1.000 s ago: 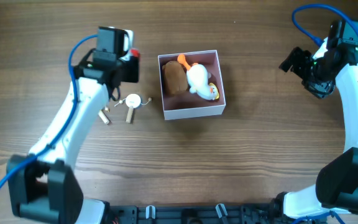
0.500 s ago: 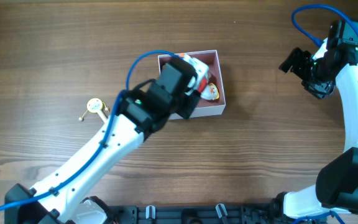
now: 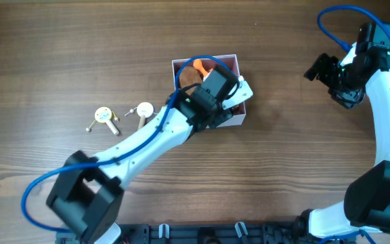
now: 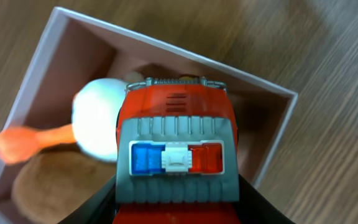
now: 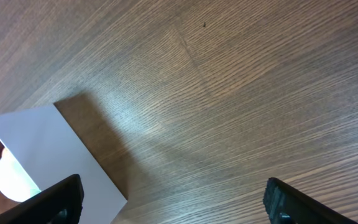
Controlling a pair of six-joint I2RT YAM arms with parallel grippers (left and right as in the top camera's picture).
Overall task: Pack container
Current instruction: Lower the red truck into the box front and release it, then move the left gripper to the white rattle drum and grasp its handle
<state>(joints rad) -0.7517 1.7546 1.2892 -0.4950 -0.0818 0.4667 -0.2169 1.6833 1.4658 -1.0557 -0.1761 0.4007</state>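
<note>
The container [image 3: 230,58] is a square white box with a dull pink inside at the table's middle. In it lie a white duck toy [image 4: 95,118] with an orange beak and a brown plush [image 3: 188,78]. My left gripper [image 3: 229,93] is shut on a red toy vehicle [image 4: 178,124] with a blue and red light bar. It holds the vehicle just above the container's right half [image 4: 166,50]. My right gripper [image 3: 330,73] is open and empty, far right of the container, whose white wall [image 5: 48,149] shows in the right wrist view.
Two small round-headed rattle drums [image 3: 103,116] [image 3: 143,110] lie on the wooden table left of the container. The left arm stretches diagonally from the front left across to the box.
My left arm has swung from the left side of the table to over the container, carrying the red toy vehicle. The right arm has not moved.
</note>
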